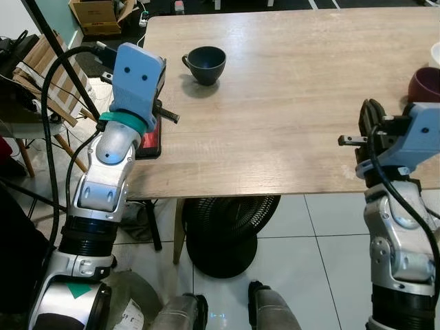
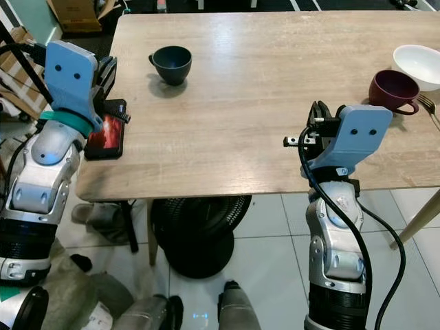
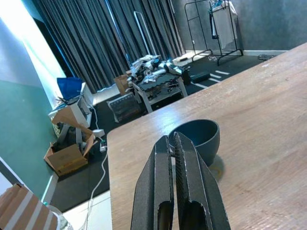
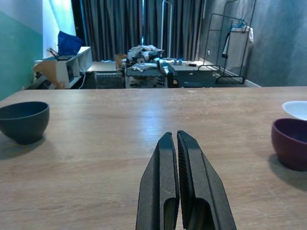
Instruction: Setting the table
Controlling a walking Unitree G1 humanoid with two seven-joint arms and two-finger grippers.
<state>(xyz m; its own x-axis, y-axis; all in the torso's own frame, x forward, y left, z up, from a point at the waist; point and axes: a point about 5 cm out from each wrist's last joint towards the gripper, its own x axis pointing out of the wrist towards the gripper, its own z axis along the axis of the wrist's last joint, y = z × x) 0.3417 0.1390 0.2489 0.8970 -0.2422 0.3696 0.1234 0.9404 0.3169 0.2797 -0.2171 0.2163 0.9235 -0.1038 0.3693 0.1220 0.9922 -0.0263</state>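
Wood-grain desk [image 2: 261, 103] lies before me, only partly set. My left tool [image 3: 175, 191] is clenched on nothing, hovering at the desk's nine o'clock edge, its tip aimed at the dark blue cup [image 1: 205, 64] that stands up at about eleven o'clock. My right tool [image 4: 178, 191] is also clenched and empty, poised over the near edge toward four o'clock. Off at two o'clock the maroon cup [image 2: 393, 90] stands just beside the white bowl [image 2: 418, 65], with a fork [image 2: 427, 106] at the desk's rim next to them.

Risks, as I judge them: with both tools pressed shut, pushing forward would shove a cup rather than grip it. The maroon cup sits so near the bowl that a wide approach could knock one against the other. A phone [image 2: 106, 134] lies under my left wrist at the edge; a careless swing might sweep it off.
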